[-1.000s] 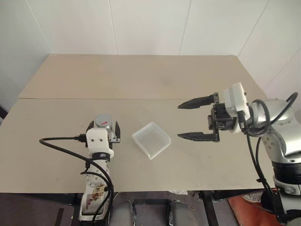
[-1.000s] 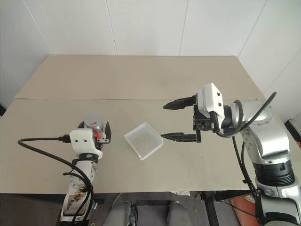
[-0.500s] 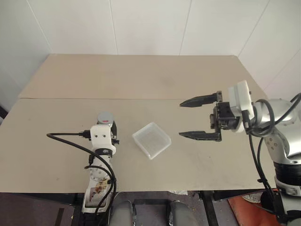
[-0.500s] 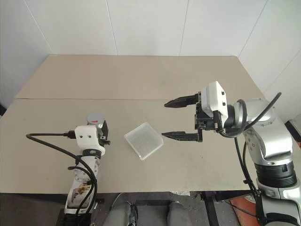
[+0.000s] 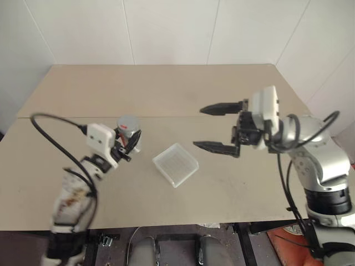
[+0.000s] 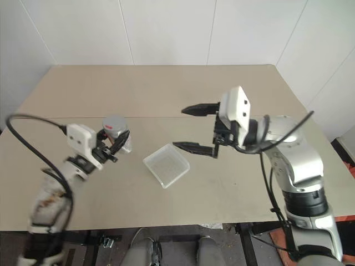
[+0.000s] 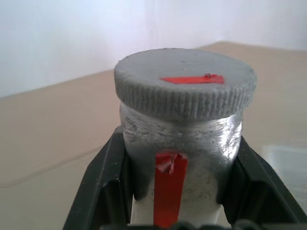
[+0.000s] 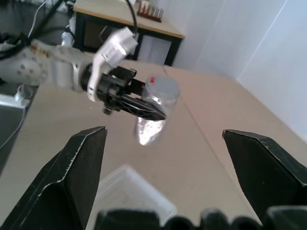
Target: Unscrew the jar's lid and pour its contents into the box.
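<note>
Left gripper (image 5: 128,145) pinches the jar (image 7: 180,158) midway up its body, lifted beside the clear box (image 5: 176,164); lid (image 7: 184,81) on. Right gripper (image 5: 217,127), jaws spread wide, faces it. Risk: torque on the lid may spin the jar within the mid-body grip.

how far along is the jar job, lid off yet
Not yet. Done: the left gripper is shut on the jar and holds it above the table. In hand: the right gripper hangs open, pointing toward the jar. The lid is on the jar. Left: unscrewing the lid and pouring the contents into the box, which looks empty.
</note>
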{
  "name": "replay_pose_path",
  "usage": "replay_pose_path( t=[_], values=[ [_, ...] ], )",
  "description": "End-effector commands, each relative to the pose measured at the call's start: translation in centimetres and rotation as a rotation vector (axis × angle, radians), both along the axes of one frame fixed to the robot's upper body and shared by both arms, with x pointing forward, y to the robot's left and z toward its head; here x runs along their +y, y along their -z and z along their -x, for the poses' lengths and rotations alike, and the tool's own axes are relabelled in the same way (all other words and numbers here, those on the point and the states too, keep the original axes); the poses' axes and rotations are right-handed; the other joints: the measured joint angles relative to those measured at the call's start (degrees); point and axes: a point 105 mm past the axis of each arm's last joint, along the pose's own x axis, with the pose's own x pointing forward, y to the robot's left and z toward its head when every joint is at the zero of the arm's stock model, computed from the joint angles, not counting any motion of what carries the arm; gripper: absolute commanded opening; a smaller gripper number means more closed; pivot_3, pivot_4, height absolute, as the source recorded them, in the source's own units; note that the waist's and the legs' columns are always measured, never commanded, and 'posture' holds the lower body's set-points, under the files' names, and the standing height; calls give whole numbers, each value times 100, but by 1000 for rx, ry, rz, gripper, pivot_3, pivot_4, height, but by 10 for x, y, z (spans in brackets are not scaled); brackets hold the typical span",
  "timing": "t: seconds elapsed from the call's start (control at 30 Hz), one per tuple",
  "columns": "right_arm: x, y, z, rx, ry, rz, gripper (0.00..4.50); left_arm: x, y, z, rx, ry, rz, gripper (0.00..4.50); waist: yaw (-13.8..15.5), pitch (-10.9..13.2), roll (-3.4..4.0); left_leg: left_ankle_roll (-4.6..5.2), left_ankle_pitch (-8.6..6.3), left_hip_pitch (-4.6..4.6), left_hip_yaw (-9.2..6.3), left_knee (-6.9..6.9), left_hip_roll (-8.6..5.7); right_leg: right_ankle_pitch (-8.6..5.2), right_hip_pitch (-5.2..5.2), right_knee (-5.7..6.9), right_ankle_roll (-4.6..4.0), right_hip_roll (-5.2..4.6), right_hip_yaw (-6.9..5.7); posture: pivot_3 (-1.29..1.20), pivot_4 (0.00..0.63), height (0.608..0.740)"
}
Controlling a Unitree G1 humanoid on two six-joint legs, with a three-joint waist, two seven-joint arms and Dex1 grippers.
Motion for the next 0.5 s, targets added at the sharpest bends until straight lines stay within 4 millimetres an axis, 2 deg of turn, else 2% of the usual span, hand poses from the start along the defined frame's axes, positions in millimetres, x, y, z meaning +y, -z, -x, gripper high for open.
replay_pose_path(
  t=[0.03, 0.2, 0.27, 0.37, 0.5],
  values=[
    [23, -13, -4, 33, -9, -66, 4500, -8, -24, 9, 40, 290, 10, 1949, 7, 1, 2, -2, 2, -2, 2, 0, -2, 0, -2, 0, 0, 0, -2, 0, 150, 740],
    [56, -24, -6, 96, -37, -98, 4500, -21, -34, 9, 88, 563, -33, 1949, 18, 1, 2, 0, 1, -15, 37, -2, -5, -1, -3, -7, 2, 0, -12, 0, 150, 740],
    [63, -27, -9, 120, -30, -101, 4500, -25, -34, 7, 84, 616, -62, 1949, 13, 1, 2, -1, 1, -23, 46, -2, -4, -1, -13, -4, 2, 0, -11, 0, 150, 740],
    [73, -32, -12, 182, -25, -101, 4500, -34, -34, -1, -14, 656, -130, 1949, 9, 1, 3, -1, 1, -36, 51, -2, -4, 0, -21, 2, 2, 1, -11, 0, 150, 740],
    [78, -32, -12, 196, -21, -83, 4500, -38, -36, -7, -78, 685, -144, 1949, 0, 1, 3, -1, 2, -46, 52, -2, -3, 0, -25, 2, 3, 2, -14, 0, 150, 740]
  ],
)
